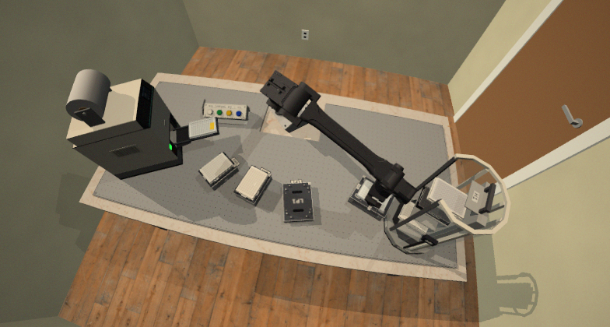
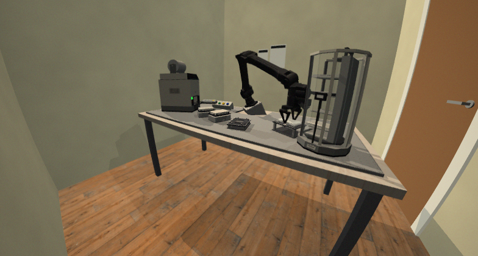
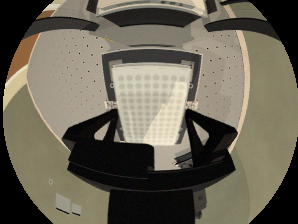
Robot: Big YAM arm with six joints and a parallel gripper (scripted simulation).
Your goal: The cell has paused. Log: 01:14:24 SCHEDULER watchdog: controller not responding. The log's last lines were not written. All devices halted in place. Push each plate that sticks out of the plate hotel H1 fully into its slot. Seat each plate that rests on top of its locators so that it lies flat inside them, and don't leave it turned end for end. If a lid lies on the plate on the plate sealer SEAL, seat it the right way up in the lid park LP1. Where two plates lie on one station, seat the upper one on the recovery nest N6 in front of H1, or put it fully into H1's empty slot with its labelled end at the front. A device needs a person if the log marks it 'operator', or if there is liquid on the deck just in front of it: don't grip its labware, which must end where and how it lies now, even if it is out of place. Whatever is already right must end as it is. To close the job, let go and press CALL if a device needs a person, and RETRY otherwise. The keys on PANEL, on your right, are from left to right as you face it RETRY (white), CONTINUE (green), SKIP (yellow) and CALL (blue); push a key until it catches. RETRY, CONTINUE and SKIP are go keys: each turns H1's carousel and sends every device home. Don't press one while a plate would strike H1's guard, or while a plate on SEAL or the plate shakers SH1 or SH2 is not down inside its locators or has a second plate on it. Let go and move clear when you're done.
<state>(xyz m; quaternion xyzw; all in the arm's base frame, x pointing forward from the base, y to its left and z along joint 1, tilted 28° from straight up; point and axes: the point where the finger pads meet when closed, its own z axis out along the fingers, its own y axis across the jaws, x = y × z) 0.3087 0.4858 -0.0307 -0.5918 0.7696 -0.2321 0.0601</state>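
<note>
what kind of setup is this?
Likely a lab automation cell on a table in a small room: a caged plate hotel, a plate sealer, and microplates on shaker nests. The arm's end effector hangs open.
</note>
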